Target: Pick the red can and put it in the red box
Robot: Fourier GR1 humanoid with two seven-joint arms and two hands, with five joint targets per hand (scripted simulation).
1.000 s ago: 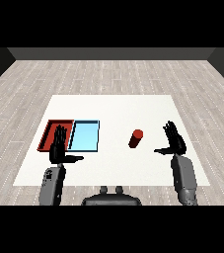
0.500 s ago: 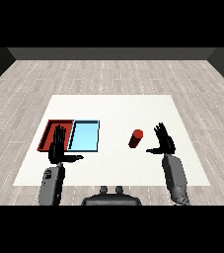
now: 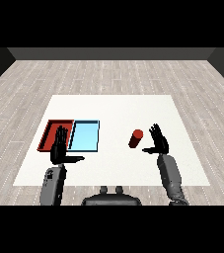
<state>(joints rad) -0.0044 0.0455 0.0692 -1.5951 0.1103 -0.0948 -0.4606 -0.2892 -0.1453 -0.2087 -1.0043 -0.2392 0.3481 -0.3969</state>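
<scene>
reaching is the step in hand, as we judge it. our right hand (image 3: 159, 143) stands just to the right of the red can (image 3: 135, 138), fingers straight and spread, thumb stretched toward the can, holding nothing and not yet touching it. the can stands upright on the white table (image 3: 113, 106), right of the light blue tray (image 3: 84, 136) and well apart from the red tray (image 3: 53, 129), which lies furthest left.

to do this well, we should bring the palm in from the can's right side at mid height, so the thumb passes in front of it and the fingers behind, and curl only once the can sits against the palm. closing early would likely knock it over or roll it away, since it looks narrow and easily toppled.

our left hand (image 3: 60, 150) is open too, fingers straight, and hangs over the near edge of the red tray. we think it should move aside, since it sits where the can must go.
</scene>
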